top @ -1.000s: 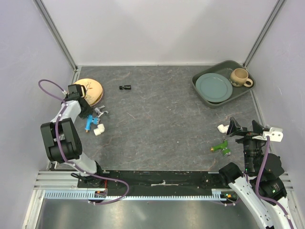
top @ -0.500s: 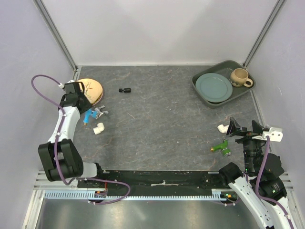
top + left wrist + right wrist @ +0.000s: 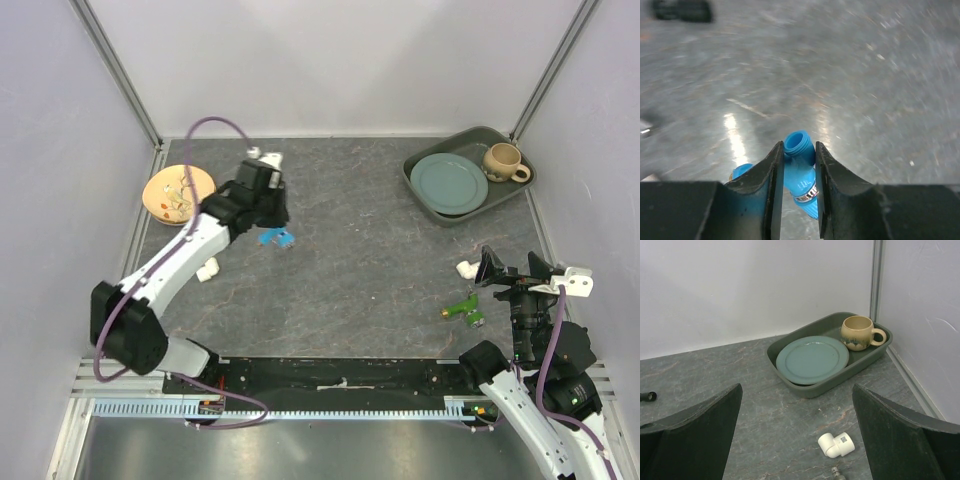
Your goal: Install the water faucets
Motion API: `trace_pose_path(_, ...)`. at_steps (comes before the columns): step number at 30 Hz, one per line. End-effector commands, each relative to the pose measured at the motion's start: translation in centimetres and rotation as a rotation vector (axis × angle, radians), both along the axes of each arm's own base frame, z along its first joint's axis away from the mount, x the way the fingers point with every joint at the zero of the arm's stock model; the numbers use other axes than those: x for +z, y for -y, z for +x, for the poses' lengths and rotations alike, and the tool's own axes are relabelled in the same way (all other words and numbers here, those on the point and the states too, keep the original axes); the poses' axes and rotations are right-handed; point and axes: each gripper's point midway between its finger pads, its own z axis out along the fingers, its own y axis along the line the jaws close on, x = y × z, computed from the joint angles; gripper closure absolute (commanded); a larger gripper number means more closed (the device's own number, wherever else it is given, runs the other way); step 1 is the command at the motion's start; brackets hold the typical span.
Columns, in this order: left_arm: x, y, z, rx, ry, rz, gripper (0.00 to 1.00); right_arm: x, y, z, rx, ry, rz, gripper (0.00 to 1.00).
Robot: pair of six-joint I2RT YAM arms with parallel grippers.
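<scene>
- Two arms sit bolted at the near edge. The right one is parked near-right, its right claw [image 3: 515,268] spread wide with nothing between the fingers.
- Just left of that claw and a little nearer lies the green faucet [image 3: 464,307], on the surface [image 3: 370,270] and not touching the claw.
- Slightly beyond it is a white elbow [image 3: 836,444], on the surface beside the right claw's left finger.
- On the left side a second white elbow [image 3: 207,269] lies close by the left forearm.
- Further out, left of centre, the left claw [image 3: 796,165] is clenched on the blue faucet [image 3: 799,145].
- Both fingers press its body. The open threaded mouth points away from the wrist, and there's a metal ring lower down.
- It looks lifted off the surface, but I can't see underneath it.
- Beyond that claw is a small black piece [image 3: 682,10], blurred.
- Far left is a tan dish [image 3: 178,193], apart from the claw.
- In the far right corner a dark green tray [image 3: 812,389] holds a grey-green plate [image 3: 812,359], with a tan mug [image 3: 858,332] upright to its right.
</scene>
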Motion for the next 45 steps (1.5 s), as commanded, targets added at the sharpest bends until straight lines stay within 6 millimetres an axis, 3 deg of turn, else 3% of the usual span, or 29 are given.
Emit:
trace_pose_path(1, -1.9, 8.5, -2.3, -0.290, -0.076, 0.069, 0.98, 1.4, 0.0, -0.6, 0.018, 0.039, 0.025, 0.02)
trace_pose_path(3, -3.0, 11.6, -3.7, -0.375, -0.109, 0.084, 0.98, 1.3, 0.0, -0.5, 0.018, 0.036, 0.024, 0.02)
trace_pose_path(7, -6.9, 16.4, -4.4, -0.460, -0.192, 0.120, 0.98, 1.2, 0.0, -0.5, 0.017, 0.033, 0.019, 0.02)
trace_pose_path(10, -8.4, 18.7, -5.5, -0.519, -0.216, 0.151, 0.97, 1.1, 0.0, -0.5, 0.017, 0.031, 0.016, 0.02)
trace_pose_path(11, -9.9, 19.1, -5.7, -0.528, -0.244, 0.172, 0.96, 1.1, 0.0, -0.5, 0.017, 0.032, 0.017, 0.02)
trace_pose_path(15, -12.1, 20.3, -7.1, -0.560, -0.292, 0.202, 0.90, 1.1, 0.0, -0.4, 0.015, 0.033, 0.015, 0.02)
trace_pose_path(18, -13.1, 20.0, -7.4, -0.544, -0.314, 0.214, 0.80, 1.1, -0.1, -0.3, 0.016, 0.032, 0.012, 0.02)
trace_pose_path(19, -13.2, 19.9, -7.4, -0.538, -0.315, 0.217, 0.69, 1.1, -0.1, -0.3, 0.016, 0.033, 0.011, 0.02)
trace_pose_path(21, -13.1, 19.6, -7.2, -0.522, -0.306, 0.229, 0.56, 1.1, -0.1, -0.3, 0.015, 0.033, 0.012, 0.02)
trace_pose_path(22, -13.0, 19.5, -7.1, -0.518, -0.300, 0.232, 0.44, 1.1, -0.1, -0.3, 0.016, 0.032, 0.009, 0.02)
trace_pose_path(25, -12.1, 19.4, -6.5, -0.503, -0.270, 0.236, 0.23, 1.1, -0.1, -0.3, 0.014, 0.034, 0.011, 0.02)
trace_pose_path(28, -10.7, 19.2, -5.4, -0.464, -0.230, 0.237, 0.14, 1.0, 0.0, -0.3, 0.011, 0.033, 0.009, 0.02)
trace_pose_path(32, -8.4, 17.5, -2.8, -0.317, -0.175, 0.202, 0.14, 1.0, 0.0, -0.3, 0.009, 0.032, 0.008, 0.02)
trace_pose_path(35, -7.6, 14.5, -0.3, -0.147, -0.170, 0.154, 0.14, 1.1, 0.0, -0.3, 0.011, 0.033, 0.010, 0.02)
trace_pose_path(36, -7.8, 12.5, 0.8, -0.072, -0.170, 0.150, 0.14, 1.1, 0.0, -0.3, 0.011, 0.033, 0.009, 0.02)
trace_pose_path(38, -7.2, 10.7, 2.0, 0.045, -0.155, 0.110, 0.11, 1.1, 0.0, -0.3, 0.011, 0.033, 0.009, 0.02)
trace_pose_path(39, -7.5, 8.5, 3.0, 0.127, -0.149, 0.117, 0.10, 1.1, -0.1, -0.3, 0.014, 0.032, 0.009, 0.02)
trace_pose_path(41, -7.6, 6.5, 3.9, 0.236, -0.139, 0.090, 0.08, 1.1, 0.0, -0.3, 0.014, 0.033, 0.008, 0.02)
trace_pose_path(42, -7.9, 4.4, 4.5, 0.309, -0.129, 0.099, 0.08, 1.1, 0.0, -0.3, 0.014, 0.032, 0.006, 0.02)
trace_pose_path(45, -8.0, 0.7, 6.0, 0.471, -0.088, 0.084, 0.08, 1.1, 0.0, -0.3, 0.013, 0.033, 0.005, 0.02)
